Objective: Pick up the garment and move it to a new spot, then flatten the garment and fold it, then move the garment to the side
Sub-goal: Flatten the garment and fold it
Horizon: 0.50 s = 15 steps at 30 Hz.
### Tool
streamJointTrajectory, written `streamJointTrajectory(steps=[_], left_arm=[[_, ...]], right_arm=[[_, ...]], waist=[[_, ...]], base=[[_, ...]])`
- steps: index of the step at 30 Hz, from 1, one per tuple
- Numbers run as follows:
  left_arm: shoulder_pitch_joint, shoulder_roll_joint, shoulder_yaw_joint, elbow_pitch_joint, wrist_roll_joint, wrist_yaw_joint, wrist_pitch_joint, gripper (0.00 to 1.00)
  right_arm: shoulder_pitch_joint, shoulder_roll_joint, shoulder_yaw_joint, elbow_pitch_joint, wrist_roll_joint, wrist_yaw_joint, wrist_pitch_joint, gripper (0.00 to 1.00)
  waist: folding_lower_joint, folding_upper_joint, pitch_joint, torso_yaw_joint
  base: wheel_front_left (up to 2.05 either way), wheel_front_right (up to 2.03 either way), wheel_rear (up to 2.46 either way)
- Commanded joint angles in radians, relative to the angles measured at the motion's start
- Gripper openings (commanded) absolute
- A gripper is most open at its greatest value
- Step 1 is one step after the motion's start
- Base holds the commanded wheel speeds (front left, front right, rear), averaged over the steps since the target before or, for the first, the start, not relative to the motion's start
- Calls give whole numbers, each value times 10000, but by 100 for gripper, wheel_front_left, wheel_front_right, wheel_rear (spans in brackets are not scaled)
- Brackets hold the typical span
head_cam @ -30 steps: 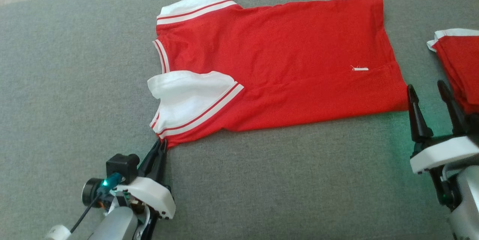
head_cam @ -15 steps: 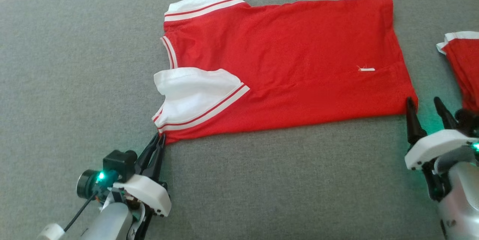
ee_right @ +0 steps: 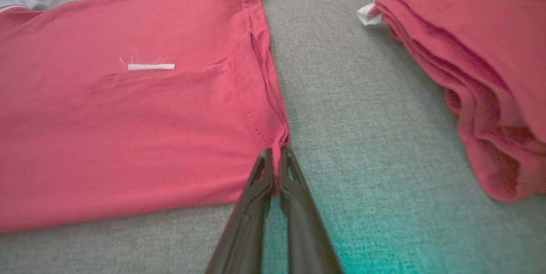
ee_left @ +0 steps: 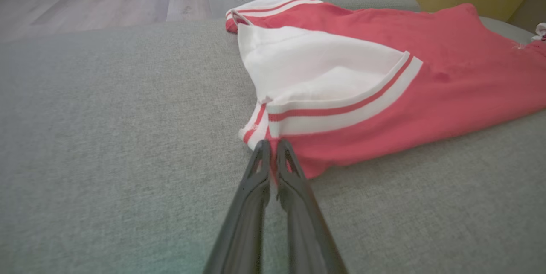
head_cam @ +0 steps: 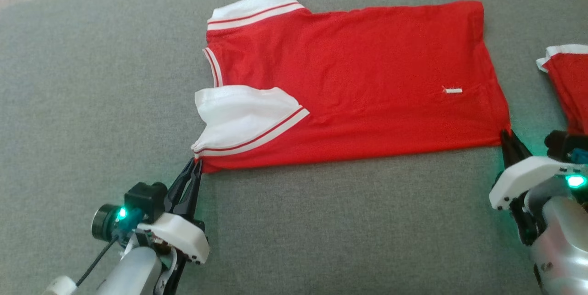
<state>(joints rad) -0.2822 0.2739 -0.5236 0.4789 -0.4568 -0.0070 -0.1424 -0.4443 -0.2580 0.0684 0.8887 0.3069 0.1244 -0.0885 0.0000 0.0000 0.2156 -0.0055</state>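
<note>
We have the grey sofa (head_cam: 321,221) under everything, and on it the red shirt (head_cam: 367,70) lies spread almost flat, with its near white sleeve (head_cam: 243,116) folded in over the chest. Off the shirt's hem side, apart from it, sits a pile (head_cam: 569,88) of folded red garments. The change is at the shirt's near hem corner. A second ago our right hand (head_cam: 506,135) stood wide open just beside that corner; now it has moved in and clenched on it, and the right wrist view shows a pinch of red hem caught between its fingers. Our left hand (head_cam: 196,164) has not altered and stays clenched on the shirt's near shoulder corner, just beside the sleeve. The whole head view has slid a little, which we put down to the camera and not the shirt. The small white label (head_cam: 452,90) near the hem lies as it did. We judge that both near corners are now held, so the near long edge can be lifted and carried over toward the far edge. Flattening looks done, folding is about to begin, and the move to the side is still to come. The risk we see is the thin pinch of hem slipping from the right hand.
</note>
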Motion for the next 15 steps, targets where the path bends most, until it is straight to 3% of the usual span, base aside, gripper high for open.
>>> streamJointTrajectory(steps=[1,15], left_arm=[[-119,364,313,-349,-2,133,-154,0],[2024,703,132,-1764,-254,721,106,0]], right_arm=[[195,-235,201,-1,92,63,-187,0],[2385,-695,-44,-1058,260,63,-333,0]], waist=[[0,0,-209,13],[0,0,-1378,35]], base=[[0,0,0],[0,0,0]])
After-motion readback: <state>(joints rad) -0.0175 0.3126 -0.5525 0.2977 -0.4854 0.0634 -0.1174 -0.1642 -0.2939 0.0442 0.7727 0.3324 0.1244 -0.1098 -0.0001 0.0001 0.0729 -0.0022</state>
